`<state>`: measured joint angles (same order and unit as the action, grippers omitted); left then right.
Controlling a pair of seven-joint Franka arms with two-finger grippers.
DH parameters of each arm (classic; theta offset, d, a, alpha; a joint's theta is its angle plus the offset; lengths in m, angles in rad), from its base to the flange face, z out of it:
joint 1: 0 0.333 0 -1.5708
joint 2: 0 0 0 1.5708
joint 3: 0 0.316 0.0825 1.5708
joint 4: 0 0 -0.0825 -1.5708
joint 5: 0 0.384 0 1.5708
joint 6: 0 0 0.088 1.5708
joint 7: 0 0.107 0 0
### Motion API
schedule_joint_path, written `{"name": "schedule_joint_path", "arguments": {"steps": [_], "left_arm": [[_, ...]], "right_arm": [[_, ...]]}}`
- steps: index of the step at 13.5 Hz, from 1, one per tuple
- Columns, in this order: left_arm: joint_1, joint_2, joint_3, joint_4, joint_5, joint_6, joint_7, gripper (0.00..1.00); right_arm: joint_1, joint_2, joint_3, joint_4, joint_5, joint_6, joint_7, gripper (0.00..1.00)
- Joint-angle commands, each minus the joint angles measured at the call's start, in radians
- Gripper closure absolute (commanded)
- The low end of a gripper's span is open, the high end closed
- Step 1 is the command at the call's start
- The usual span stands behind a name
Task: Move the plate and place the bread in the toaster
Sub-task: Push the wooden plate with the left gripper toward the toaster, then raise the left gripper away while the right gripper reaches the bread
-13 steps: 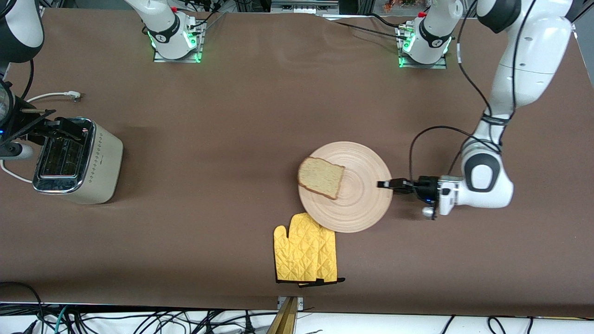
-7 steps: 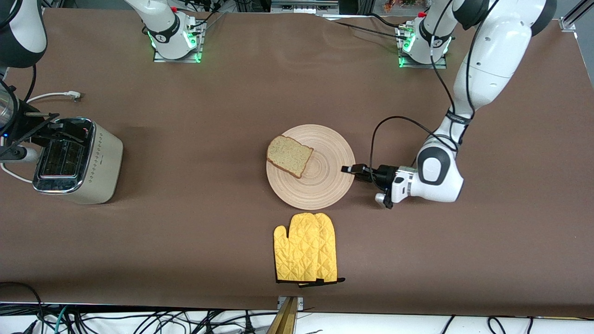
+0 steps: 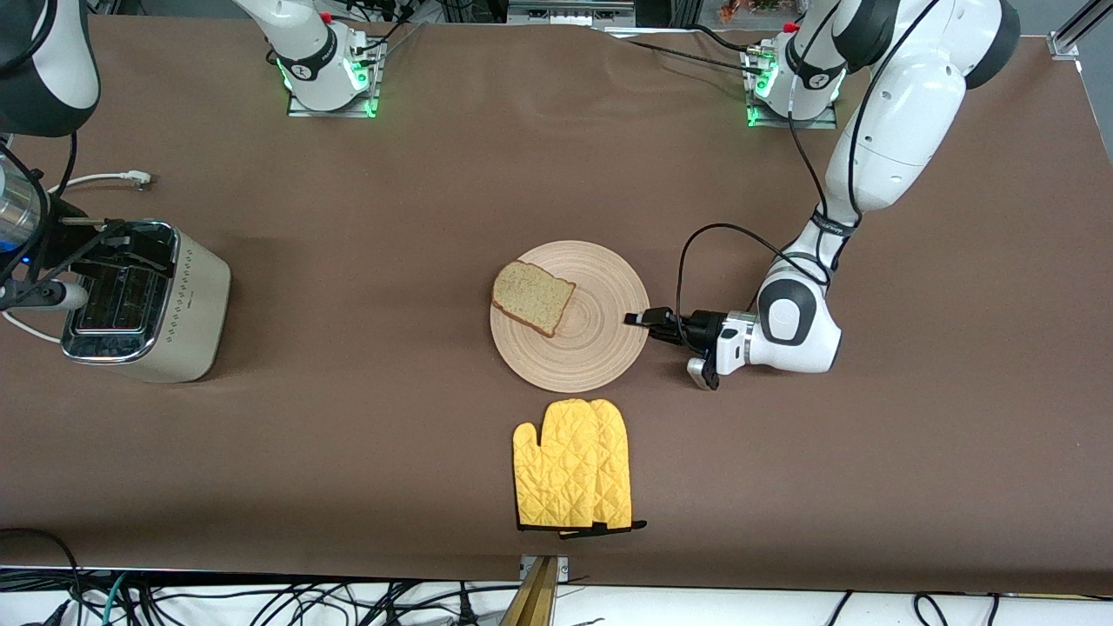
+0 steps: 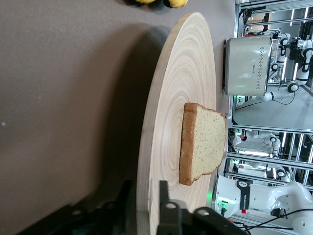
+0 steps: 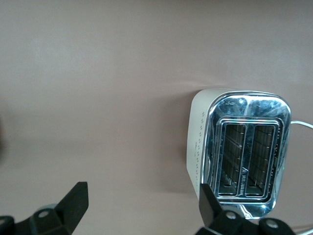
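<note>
my left gripper lets go of the plate rim after dragging it, bread aboard, toward the toaster; my right gripper waits spread wide above its slots.

Bench surface: a brown cloth is spread flat across the whole bench, with faint creases seen near the middle of the top edge.
Mounting plates: two metal plates are fixed along the top edge, each lit by a green glow.
Bottom edge: a white strip is seen below the cloth, and black cables are tangled along it.
Bottom middle: a wooden beam is set against the bench edge.
Top right corner: a metal frame rail is visible over grey floor.
Light: even overhead lighting is cast, with soft shadows.
</note>
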<state>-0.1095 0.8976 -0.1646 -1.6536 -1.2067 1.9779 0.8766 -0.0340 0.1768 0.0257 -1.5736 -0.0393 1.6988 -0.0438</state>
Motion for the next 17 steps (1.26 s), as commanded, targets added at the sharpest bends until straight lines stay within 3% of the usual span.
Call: {"name": "schedule_joint_path", "arguments": {"steps": [1,5,9,12,14,15,17], "left_arm": [[0.01,-0.066,0.01,-0.028,0.033,0.007,0.03,0.0],[0.016,-0.153,0.031,-0.025,0.27,0.001,-0.091,0.0],[0.042,-0.264,0.034,-0.005,0.577,-0.034,-0.332,0.0],[0.042,-0.354,0.034,0.029,0.804,-0.051,-0.491,0.0],[0.039,-0.414,0.033,0.084,0.937,-0.127,-0.588,0.0],[0.039,-0.452,0.028,0.121,1.066,-0.18,-0.594,0.0],[0.04,-0.549,0.028,0.135,1.196,-0.278,-0.678,0.0]], "right_arm": [[0.025,0.024,0.005,0.009,0.018,-0.013,0.004,0.0],[0.049,0.07,0.005,-0.003,0.185,-0.016,0.016,0.0],[0.052,0.138,0.005,-0.074,0.483,0.01,0.018,0.0],[0.117,0.155,0.005,-0.228,0.619,0.198,0.019,0.0],[0.164,0.145,0.005,-0.339,0.726,0.298,0.019,0.0],[0.184,0.141,0.006,-0.388,0.781,0.341,0.019,0.0],[0.206,0.139,0.067,-0.48,0.896,0.459,0.019,0.0]]}}
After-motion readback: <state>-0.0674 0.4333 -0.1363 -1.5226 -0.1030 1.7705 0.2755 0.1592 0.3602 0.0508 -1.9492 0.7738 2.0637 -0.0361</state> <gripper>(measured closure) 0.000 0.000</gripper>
